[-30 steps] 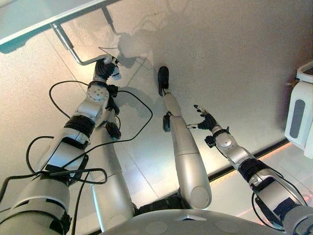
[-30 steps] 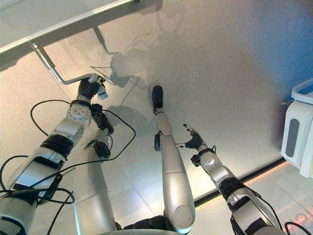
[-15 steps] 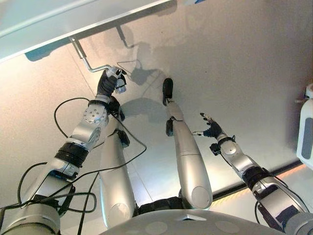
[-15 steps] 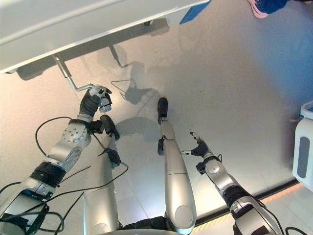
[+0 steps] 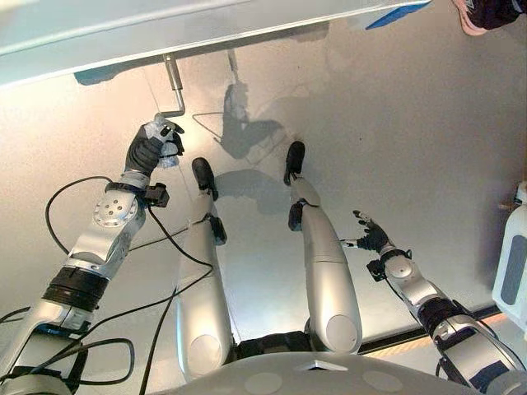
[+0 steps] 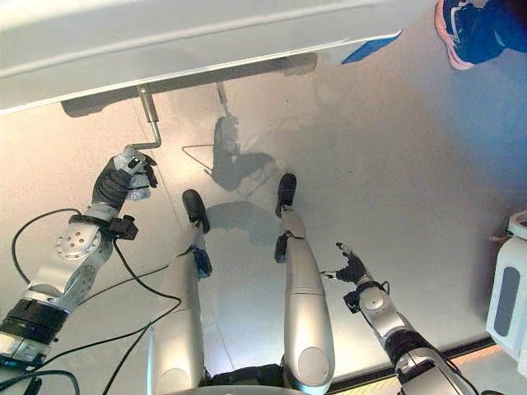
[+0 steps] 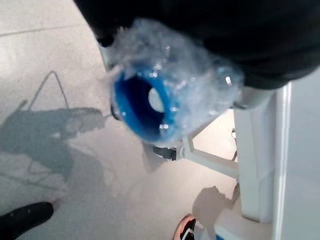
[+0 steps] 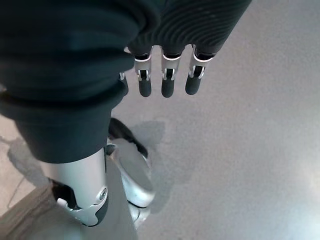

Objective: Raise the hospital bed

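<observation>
The hospital bed's pale frame [image 5: 165, 33] runs along the far edge of the eye views. A metal crank [image 5: 175, 86] comes down from under it and bends toward my left hand [image 5: 148, 148]. That hand is shut on the crank handle [image 7: 150, 100], a blue grip wrapped in clear plastic, whose round end shows in the left wrist view. My right hand [image 5: 372, 240] hangs low on the right over bare floor, away from the bed. Its fingers [image 8: 167, 80] are straight and hold nothing.
A white container [image 5: 512, 263] stands on the floor at the far right. A person's shoe [image 6: 469, 33] shows at the far right by the bed, beside a blue piece [image 5: 395, 15] under the bed edge. White bed supports [image 7: 260, 165] show past the handle.
The camera has shifted, showing more of the bed. My left hand has swung the crank handle round to the left, so the crank arm now bends to the left. The right hand stays open.
</observation>
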